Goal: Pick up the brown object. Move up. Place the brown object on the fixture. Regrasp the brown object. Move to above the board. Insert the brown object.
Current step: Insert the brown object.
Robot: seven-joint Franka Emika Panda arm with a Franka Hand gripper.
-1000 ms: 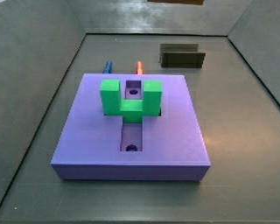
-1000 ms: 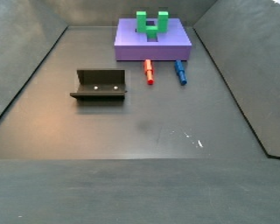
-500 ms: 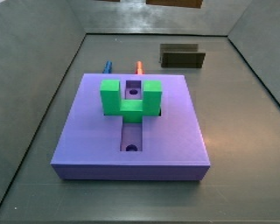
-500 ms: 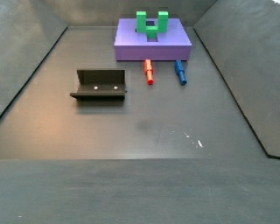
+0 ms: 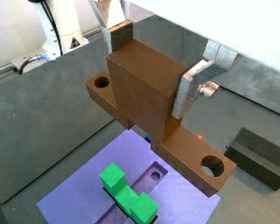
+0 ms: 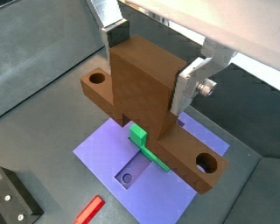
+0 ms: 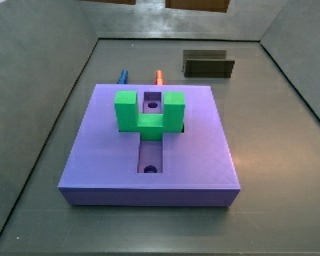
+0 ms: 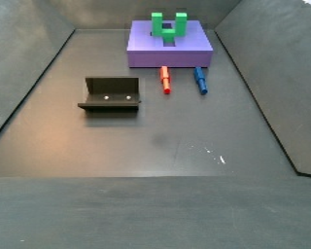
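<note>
My gripper (image 5: 149, 66) is shut on the brown object (image 5: 149, 92), a tan-brown bar with a round hole near each end. It hangs high above the lavender board (image 5: 84, 188) with its green U-shaped block (image 5: 130, 197). Both wrist views show this; the gripper (image 6: 149, 66) clamps the brown object (image 6: 143, 87) over the board (image 6: 108, 153). A silver finger (image 6: 192, 80) presses its side. In a side view only a brown sliver (image 7: 199, 4) shows at the upper edge, above the board (image 7: 109, 150). The dark fixture (image 8: 110, 94) stands empty on the floor.
An orange peg (image 8: 166, 80) and a blue peg (image 8: 201, 80) lie on the floor beside the board (image 8: 145, 49). The fixture also shows in a side view (image 7: 208, 64) behind the board. Grey walls ring the floor.
The brown sliver at the upper edge of a side view has grown slightly, coming a little lower. Nothing else has moved.
</note>
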